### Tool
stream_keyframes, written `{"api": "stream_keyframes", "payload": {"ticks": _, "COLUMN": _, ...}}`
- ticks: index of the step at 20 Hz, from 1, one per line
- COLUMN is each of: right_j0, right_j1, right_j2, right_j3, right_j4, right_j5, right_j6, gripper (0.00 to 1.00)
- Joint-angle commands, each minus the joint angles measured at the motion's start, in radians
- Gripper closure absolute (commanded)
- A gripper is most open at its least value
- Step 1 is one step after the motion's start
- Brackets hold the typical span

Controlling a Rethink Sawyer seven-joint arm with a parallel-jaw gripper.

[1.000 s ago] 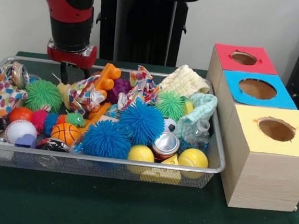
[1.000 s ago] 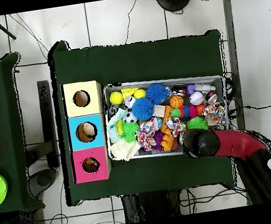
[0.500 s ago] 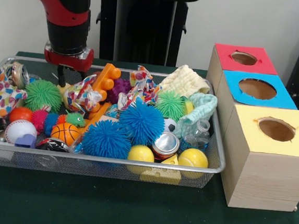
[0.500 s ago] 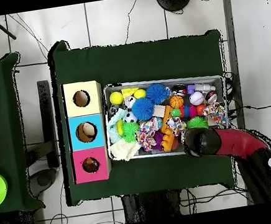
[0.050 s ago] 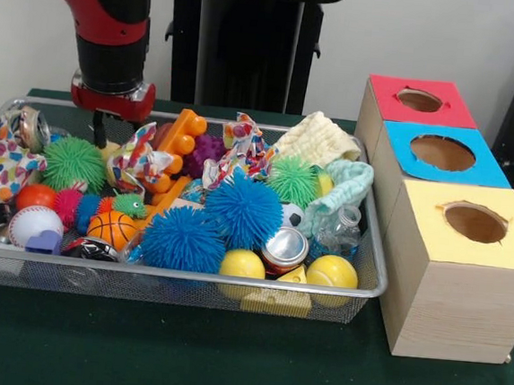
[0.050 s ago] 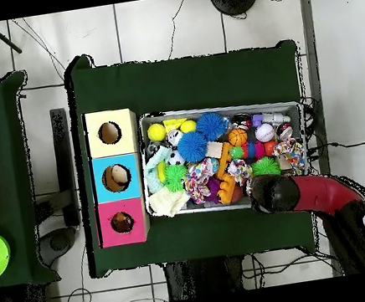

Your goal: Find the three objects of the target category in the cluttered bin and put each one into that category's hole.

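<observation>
Arm (image 5: 113,31) hangs over the bin (image 5: 357,287)'s far edge, seemingly just above green spiky ball (image 5: 74,163).

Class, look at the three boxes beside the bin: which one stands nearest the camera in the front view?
The yellow-topped box; the blue-topped box and red-topped box line up behind it.

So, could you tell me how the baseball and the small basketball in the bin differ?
The baseball is white with red stitching; the basketball is orange with black lines. The baseball looks slightly larger. The baseball lies nearer the bin's end, the basketball beside a blue spiky ball. Both are round and untouched.
</observation>
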Motion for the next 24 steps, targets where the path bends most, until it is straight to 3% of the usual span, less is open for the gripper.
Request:
{"api": "stream_keyframes", "payload": {"ticks": 1, "right_j0": -0.044, "right_j1": 0.077, "right_j2": 0.088, "right_j3": -0.113, "right_j4": -0.089, "right_j5": -0.057, "right_j6": -0.113, "gripper": 0.00}}
{"api": "stream_keyframes", "payload": {"ticks": 15, "right_j0": -0.032, "right_j1": 0.161, "right_j2": 0.069, "right_j3": -0.147, "right_j4": -0.150, "right_j5": -0.127, "right_j6": -0.044, "gripper": 0.00}}
{"api": "stream_keyframes", "payload": {"ticks": 24, "right_j0": -0.039, "right_j1": 0.147, "right_j2": 0.080, "right_j3": -0.119, "right_j4": -0.139, "right_j5": -0.144, "right_j6": -0.032, "gripper": 0.00}}
